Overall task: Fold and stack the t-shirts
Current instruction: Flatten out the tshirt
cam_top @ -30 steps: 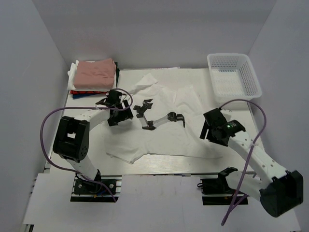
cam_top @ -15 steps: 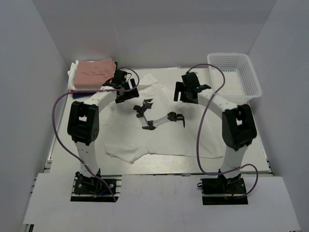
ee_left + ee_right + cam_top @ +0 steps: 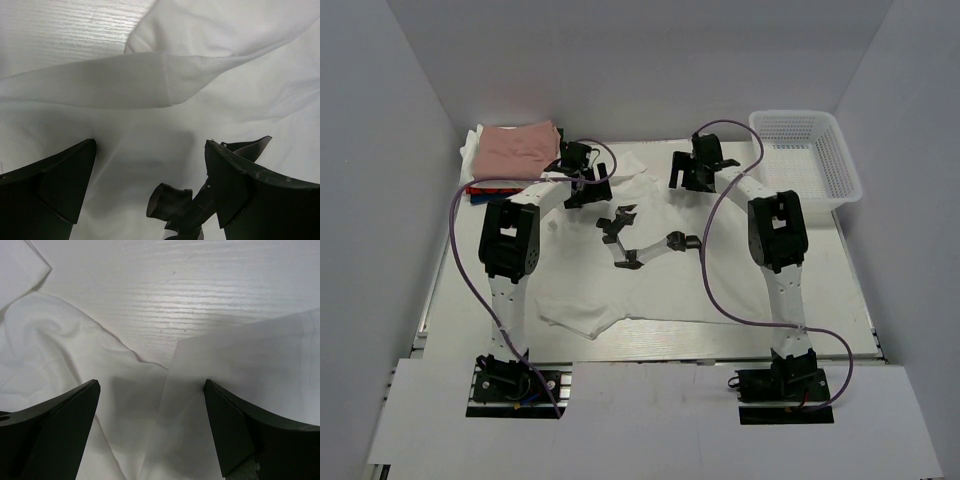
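Observation:
A large white t-shirt (image 3: pixel 660 285) with a black graphic print (image 3: pixel 640 240) lies spread flat in the middle of the table. My left gripper (image 3: pixel 582 178) is open just above its far left part, near a folded sleeve (image 3: pixel 150 80); the print (image 3: pixel 172 202) shows between its fingers. My right gripper (image 3: pixel 692 175) is open above the shirt's far right edge (image 3: pixel 235 365), bare table beyond. A folded dusty-pink shirt (image 3: pixel 518 148) tops a stack with red, dark and white ones (image 3: pixel 500 190) at the far left.
A white plastic mesh basket (image 3: pixel 805 155) stands at the far right corner. White walls close in the table on the left, back and right. Purple cables (image 3: pixel 460 250) loop from both arms.
Both arms have swung from the middle of the table out to the shirt's far edge, the right one from near right. Both grippers stay open. The shirt has not moved.

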`<state>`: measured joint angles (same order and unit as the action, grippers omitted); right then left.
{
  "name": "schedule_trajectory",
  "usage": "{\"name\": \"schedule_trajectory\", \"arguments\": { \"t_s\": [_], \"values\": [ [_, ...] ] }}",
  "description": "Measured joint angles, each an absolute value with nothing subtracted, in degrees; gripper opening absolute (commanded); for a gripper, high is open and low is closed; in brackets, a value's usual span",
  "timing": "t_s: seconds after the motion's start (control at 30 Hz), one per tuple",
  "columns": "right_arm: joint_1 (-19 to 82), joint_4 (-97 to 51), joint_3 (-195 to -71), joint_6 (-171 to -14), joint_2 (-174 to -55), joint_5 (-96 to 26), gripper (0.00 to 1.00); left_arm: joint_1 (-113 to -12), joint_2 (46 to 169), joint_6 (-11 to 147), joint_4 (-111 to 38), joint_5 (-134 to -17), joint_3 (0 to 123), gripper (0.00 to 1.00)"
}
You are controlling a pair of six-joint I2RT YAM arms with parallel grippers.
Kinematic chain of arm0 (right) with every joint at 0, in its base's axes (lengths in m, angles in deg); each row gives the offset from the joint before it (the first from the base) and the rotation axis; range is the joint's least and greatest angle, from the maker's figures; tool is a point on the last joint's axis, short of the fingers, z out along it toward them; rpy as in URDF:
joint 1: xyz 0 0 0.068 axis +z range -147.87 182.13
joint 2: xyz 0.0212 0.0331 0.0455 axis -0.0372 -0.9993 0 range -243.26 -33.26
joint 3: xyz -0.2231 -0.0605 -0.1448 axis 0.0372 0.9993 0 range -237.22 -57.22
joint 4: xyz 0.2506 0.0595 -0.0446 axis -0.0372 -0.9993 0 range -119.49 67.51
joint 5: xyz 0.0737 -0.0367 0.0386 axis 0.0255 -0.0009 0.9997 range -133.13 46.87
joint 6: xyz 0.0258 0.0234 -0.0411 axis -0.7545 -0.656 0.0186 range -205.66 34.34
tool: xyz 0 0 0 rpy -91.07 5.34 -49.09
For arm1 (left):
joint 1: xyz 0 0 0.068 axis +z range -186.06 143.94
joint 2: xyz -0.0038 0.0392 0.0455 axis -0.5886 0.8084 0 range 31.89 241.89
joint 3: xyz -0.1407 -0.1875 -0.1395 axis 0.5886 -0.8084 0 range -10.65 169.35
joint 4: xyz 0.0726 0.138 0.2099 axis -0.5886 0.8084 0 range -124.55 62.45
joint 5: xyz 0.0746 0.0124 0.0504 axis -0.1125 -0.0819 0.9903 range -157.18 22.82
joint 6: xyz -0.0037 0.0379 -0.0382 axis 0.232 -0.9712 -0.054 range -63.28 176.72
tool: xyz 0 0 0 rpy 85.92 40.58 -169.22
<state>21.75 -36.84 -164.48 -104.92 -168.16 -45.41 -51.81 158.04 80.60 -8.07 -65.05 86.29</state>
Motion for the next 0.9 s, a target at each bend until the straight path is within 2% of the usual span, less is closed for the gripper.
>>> {"name": "schedule_trajectory", "arguments": {
  "t_s": [0.4, 0.63, 0.77, 0.9],
  "values": [
    [15.96, -38.63, -166.01, -107.66, -168.92, -46.88, 0.90, -51.78, 159.51, 79.77, -9.03, -65.83, 87.65, 1.00],
    [14.27, -45.14, -176.39, -106.26, -173.97, -47.27, 0.90, -51.78, 164.60, 79.88, -8.09, -64.72, 95.65, 1.00],
    [15.65, -47.37, -176.72, -103.20, -173.44, -43.55, 0.90, -51.78, 165.04, 80.12, -7.54, -64.91, 96.96, 1.00],
    [21.00, -49.08, -171.82, -99.31, -167.74, -42.48, 0.90, -51.98, 159.24, 80.78, -6.91, -65.07, 90.03, 1.00]
  ]
}}
